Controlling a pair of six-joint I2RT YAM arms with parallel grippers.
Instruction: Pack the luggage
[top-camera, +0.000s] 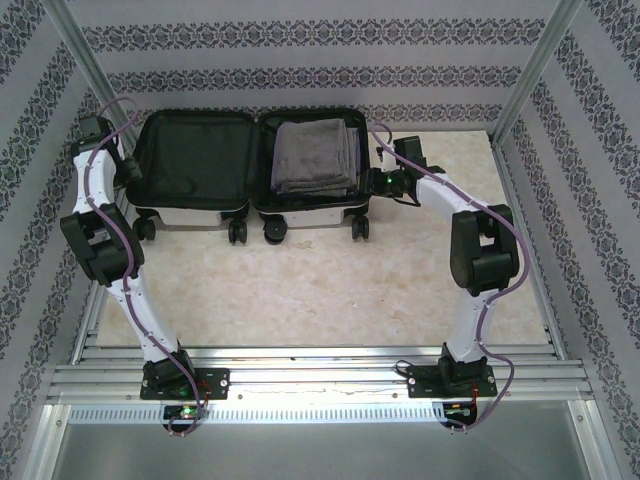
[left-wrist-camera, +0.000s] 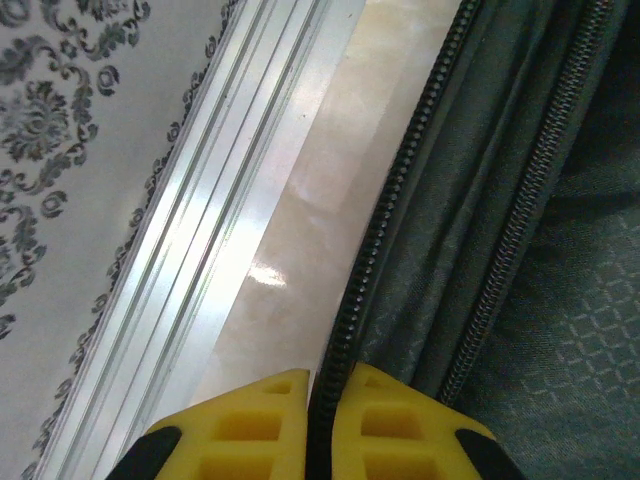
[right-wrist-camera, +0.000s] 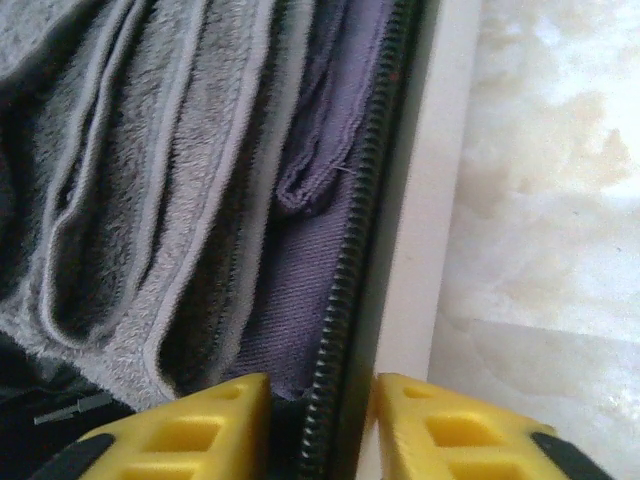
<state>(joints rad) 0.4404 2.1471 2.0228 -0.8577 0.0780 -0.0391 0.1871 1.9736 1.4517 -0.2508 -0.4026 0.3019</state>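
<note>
White hard-shell clamshell luggage (top-camera: 190, 160) is shown from above lying open and flat at the far side of the pale marbled table (top-camera: 300, 290). Its left half is bare black lining and its right half is loaded with a folded grey plush towel (top-camera: 312, 155). The left gripper (top-camera: 130, 165) is set at the outer left rim and the right gripper (top-camera: 375, 183) at the outer right rim. From the left wrist, yellow fingers (left-wrist-camera: 250, 420) are seen clenched on the black zipper rim (left-wrist-camera: 400, 190) of the empty half. From the right wrist, yellow fingers (right-wrist-camera: 200, 425) are placed astride the zippered rim and white shell edge, beside a folded purple cloth (right-wrist-camera: 300, 300); whether that rim is pinched cannot be told. Loading appears done and closing is judged to be in hand. Next, one half would need to be lifted by its rim and swung about the hinge onto the other, with no cloth caught in the zipper.
</note>
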